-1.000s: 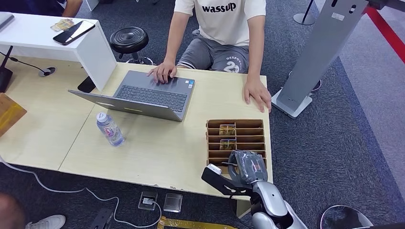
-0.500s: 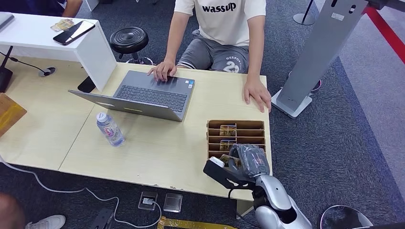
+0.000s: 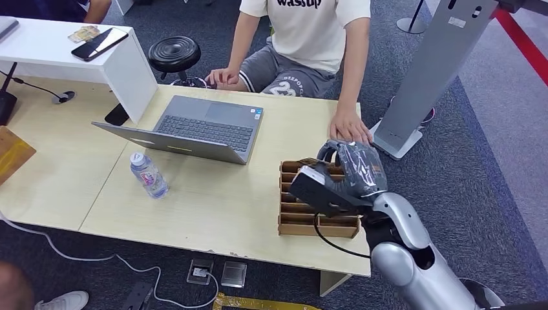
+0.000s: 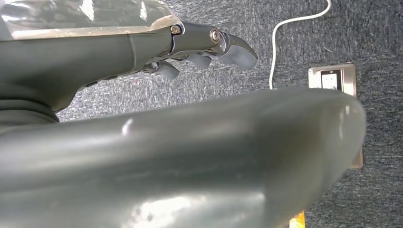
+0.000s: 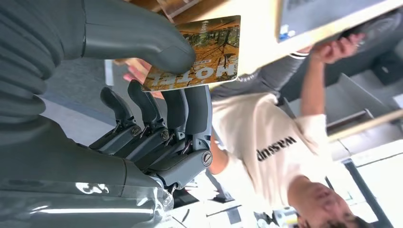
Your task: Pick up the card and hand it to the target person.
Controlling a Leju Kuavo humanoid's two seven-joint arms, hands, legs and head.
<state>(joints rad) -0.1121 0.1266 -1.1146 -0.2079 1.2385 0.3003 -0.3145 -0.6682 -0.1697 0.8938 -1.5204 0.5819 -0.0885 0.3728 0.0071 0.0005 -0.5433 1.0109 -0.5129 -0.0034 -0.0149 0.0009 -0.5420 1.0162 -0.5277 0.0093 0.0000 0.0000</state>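
In the right wrist view, a card [image 5: 199,54] with a forest picture and the word HOTEL is pinched between the thumb and fingers of my right hand [image 5: 142,95]. In the head view my right hand [image 3: 349,171] hovers over the far end of the wooden card rack [image 3: 304,216], and the card partly shows to the left of its fingertips. The person [image 3: 304,39] in a white T-shirt sits across the table, one hand [image 3: 349,126] flat on the tabletop just beyond my right hand. My left hand [image 4: 204,45] hangs over the carpet, fingers loosely bent, holding nothing.
An open laptop [image 3: 200,129] and a water bottle [image 3: 149,174] stand on the light wood table [image 3: 220,206]. A white shelf [image 3: 123,64] with a phone [image 3: 100,44] is at far left. A black stool [image 3: 174,53] and a grey stand [image 3: 426,77] flank the person.
My right hand rose from the rack's near end and moved forward toward the person with the card. The person drew one hand off the laptop and leaned back.
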